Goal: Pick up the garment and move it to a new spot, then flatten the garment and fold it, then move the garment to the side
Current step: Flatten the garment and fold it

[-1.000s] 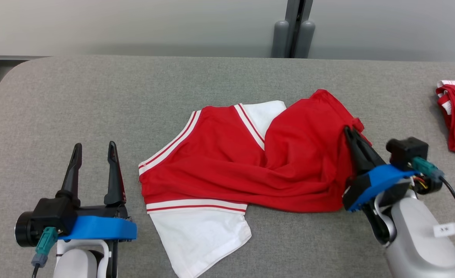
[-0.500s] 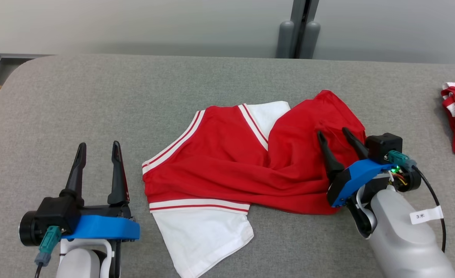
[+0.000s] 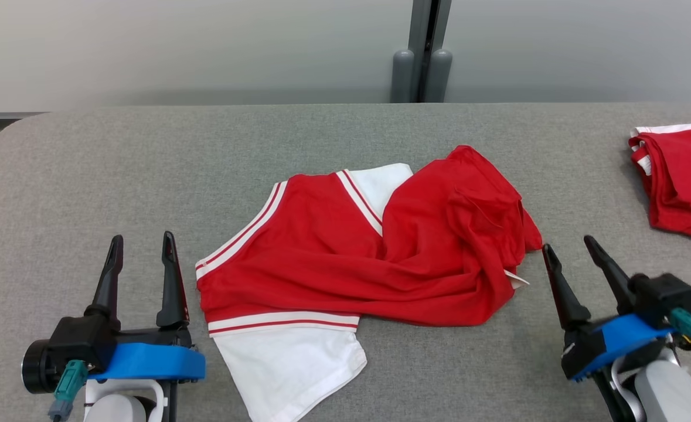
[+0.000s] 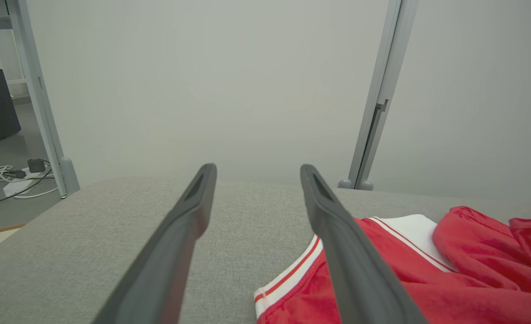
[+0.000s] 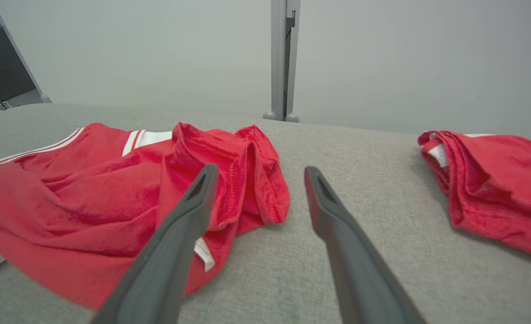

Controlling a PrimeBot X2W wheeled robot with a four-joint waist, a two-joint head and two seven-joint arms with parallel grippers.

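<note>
Now for the flattening: garment down, both grippers empty

Plainly the red garment [image 3: 345, 258] lies in the middle of the grey table [image 3: 116, 152], between the two arms and held by neither. The left gripper [image 3: 142, 237] stands just beside its striped left edge, fingers spread with nothing between them. The right gripper [image 3: 568, 243] sits just off the bunched right end, likewise spread and empty, its tips near the cloth but apart from it.

By my reading the moving step is done and flattening is in hand, with no fold begun. The right half is heaped and doubled over itself, so the next move calls for each gripper to pinch a single layer at an outer edge, then draw the two apart until the cloth lies smooth.

The cloth looks a soft, matt knit, limp enough to hold deep creases. White bands [image 3: 283, 319] with thin red stripes edge the red body, a white panel [image 3: 289, 369] spreads flat toward the robot, and a small white label [image 3: 516, 279] pokes out at the right. The table has a coarse woven cover that should drag on the fabric. A second red garment [image 3: 682, 176] sits folded at the far right, well apart
</note>
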